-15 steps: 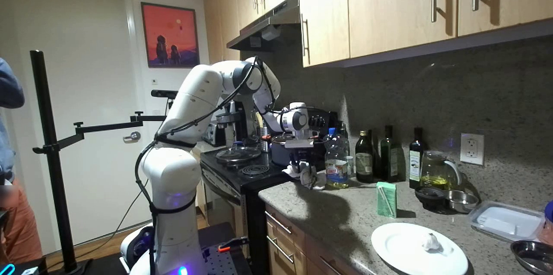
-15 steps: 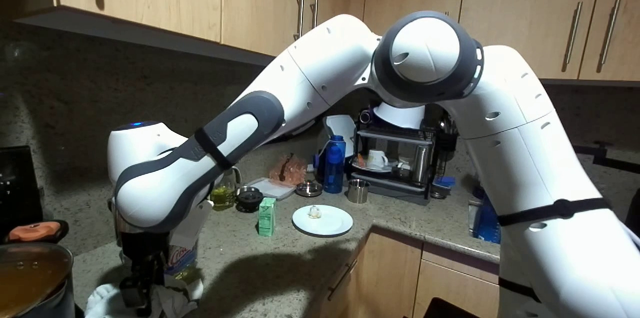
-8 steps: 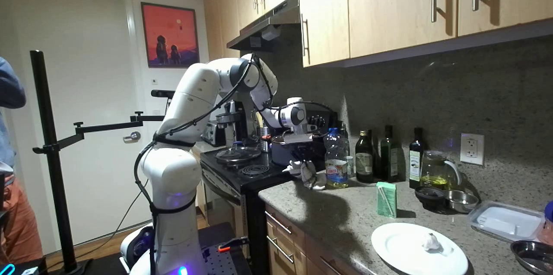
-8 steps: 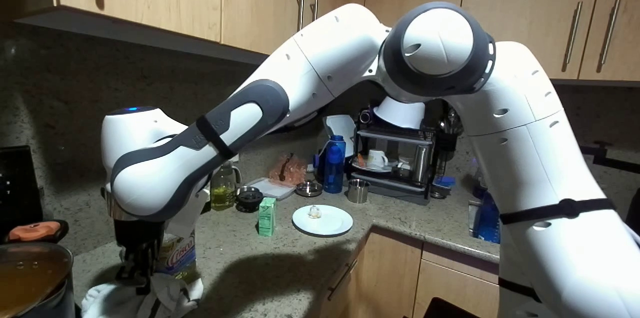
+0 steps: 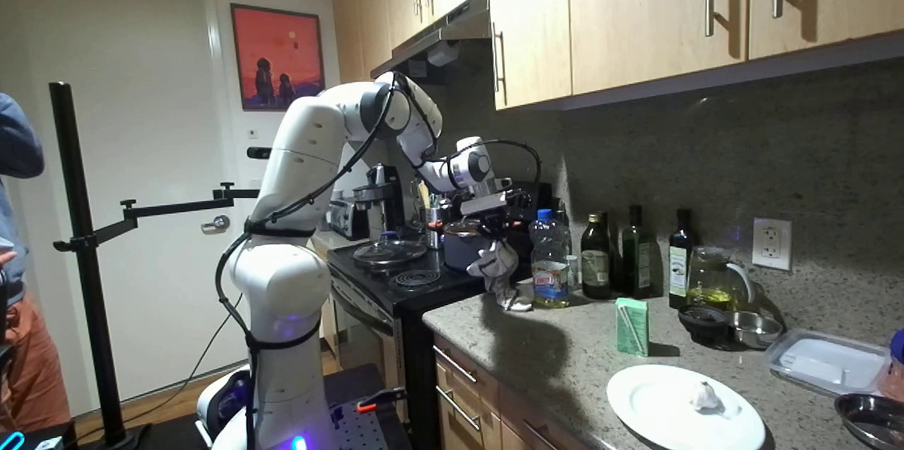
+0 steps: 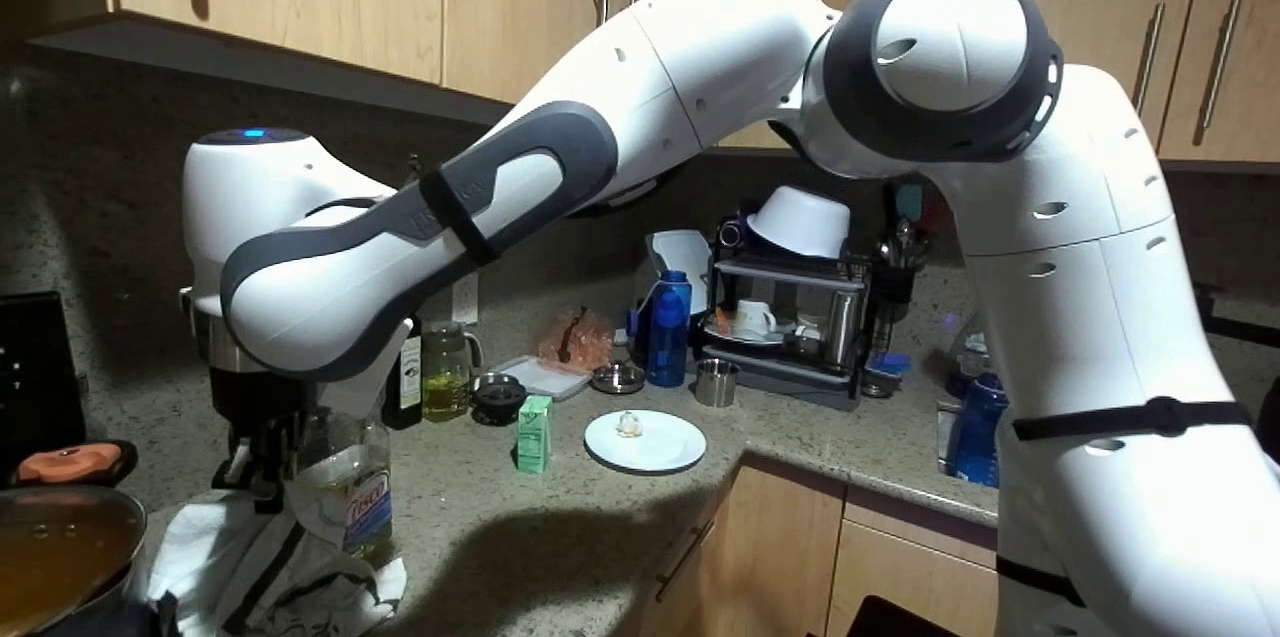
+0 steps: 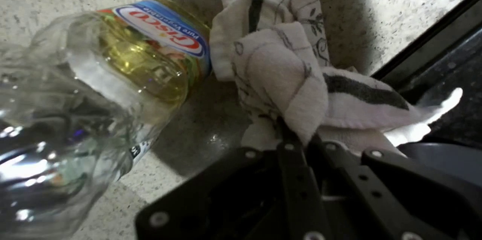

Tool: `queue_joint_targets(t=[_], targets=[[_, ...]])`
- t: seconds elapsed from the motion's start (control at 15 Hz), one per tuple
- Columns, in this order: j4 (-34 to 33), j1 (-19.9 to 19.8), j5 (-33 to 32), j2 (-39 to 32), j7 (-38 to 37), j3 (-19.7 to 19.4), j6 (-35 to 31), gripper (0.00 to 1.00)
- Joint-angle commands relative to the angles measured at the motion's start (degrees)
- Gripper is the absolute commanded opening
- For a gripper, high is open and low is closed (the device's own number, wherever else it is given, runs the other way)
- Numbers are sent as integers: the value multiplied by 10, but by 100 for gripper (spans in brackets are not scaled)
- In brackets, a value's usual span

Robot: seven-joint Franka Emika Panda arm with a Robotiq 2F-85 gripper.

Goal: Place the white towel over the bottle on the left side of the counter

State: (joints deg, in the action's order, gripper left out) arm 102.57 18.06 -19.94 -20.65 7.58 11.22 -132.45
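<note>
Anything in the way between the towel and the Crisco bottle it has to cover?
Nothing visible stands between the white towel, gripped by the end effector, and the bottle beside it. The towel likely needs lifting above the blue cap.

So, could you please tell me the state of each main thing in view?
White towel, bunched, lower end on the counter
Tool, closed, gripping the towel
Oil bottle, upright, capped, partly full, uncovered
Glass pitcher, upright, partly full
Dark bottles, upright
Green box, upright
White plate, flat, garlic on it
Upper cabinets, closed
Drawers, closed
</note>
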Motion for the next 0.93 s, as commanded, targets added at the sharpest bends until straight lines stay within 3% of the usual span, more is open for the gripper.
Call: queue_joint_targets(t=[0.0,0.27,0.53,0.87], targets=[[25,13,-36,49,-44,-8,-11,6],[40,20,-97,90,-130,-15,-59,6],[53,23,-192,118,-265,-30,-128,6],[52,14,-300,127,-383,-32,-134,6]])
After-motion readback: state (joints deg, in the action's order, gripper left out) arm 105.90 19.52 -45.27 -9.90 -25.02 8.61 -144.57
